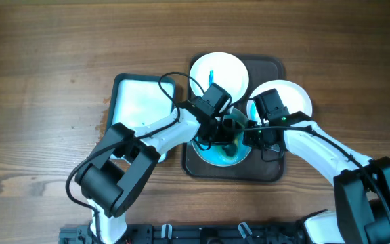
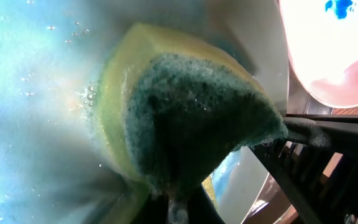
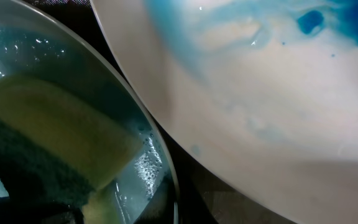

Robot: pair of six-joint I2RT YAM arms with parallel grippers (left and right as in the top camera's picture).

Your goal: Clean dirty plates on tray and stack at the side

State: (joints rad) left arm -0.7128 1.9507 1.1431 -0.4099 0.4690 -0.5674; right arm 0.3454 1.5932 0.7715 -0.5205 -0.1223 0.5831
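Observation:
A plate covered in blue soapy water [image 1: 217,157] lies at the front of the brown tray [image 1: 271,68]. My left gripper [image 1: 223,127] is shut on a yellow and green sponge [image 2: 185,112] and presses it onto this wet plate [image 2: 30,93]. My right gripper [image 1: 254,135] is at the plate's right edge and looks shut on its rim [image 3: 149,134]. A white plate with a blue smear [image 1: 219,73] lies at the back of the tray. Another blue-stained white plate [image 1: 295,96] lies at the tray's right side; it fills the right part of the right wrist view [image 3: 260,93].
A white rectangular tray [image 1: 139,102] stands on the wooden table to the left of the brown tray. Both arms meet over the middle of the brown tray. Bare wood lies all around.

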